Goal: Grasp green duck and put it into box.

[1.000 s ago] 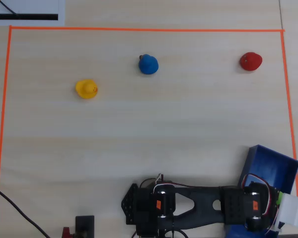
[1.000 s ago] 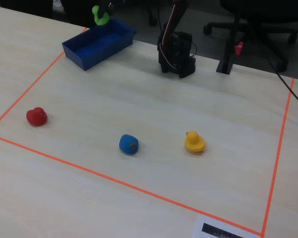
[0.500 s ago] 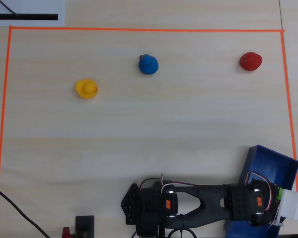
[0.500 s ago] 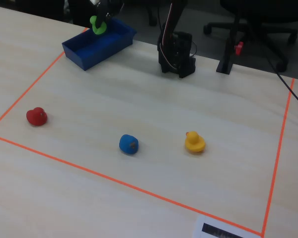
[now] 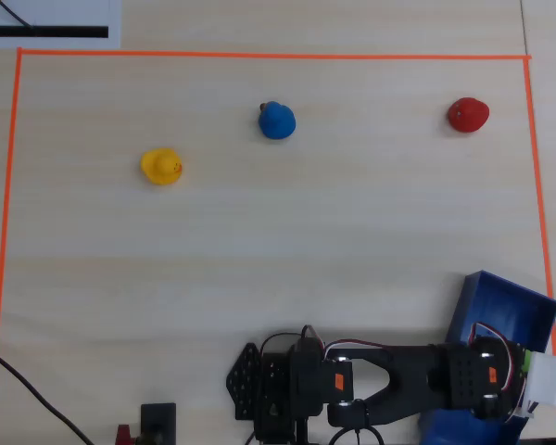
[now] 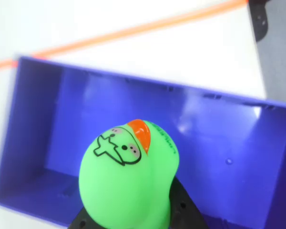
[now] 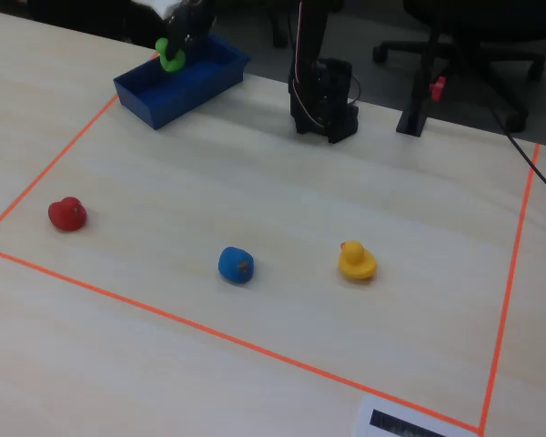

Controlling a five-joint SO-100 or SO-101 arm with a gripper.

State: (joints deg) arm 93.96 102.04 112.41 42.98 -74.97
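Observation:
The green duck (image 6: 128,181) is clamped between my gripper's (image 6: 128,217) black jaws, its orange beak pointing up. It hangs over the open blue box (image 6: 219,138), whose inside shows empty below it. In the fixed view the gripper (image 7: 176,47) holds the duck (image 7: 170,58) just above the box (image 7: 168,98) at the far left. In the overhead view only a sliver of the duck (image 5: 527,359) shows beside the gripper (image 5: 522,369), over the box (image 5: 500,301) at the lower right.
A yellow duck (image 5: 161,167), a blue duck (image 5: 277,120) and a red duck (image 5: 467,115) sit apart on the table inside an orange tape border (image 5: 259,55). The arm's base (image 5: 287,380) stands at the near edge, left of the box.

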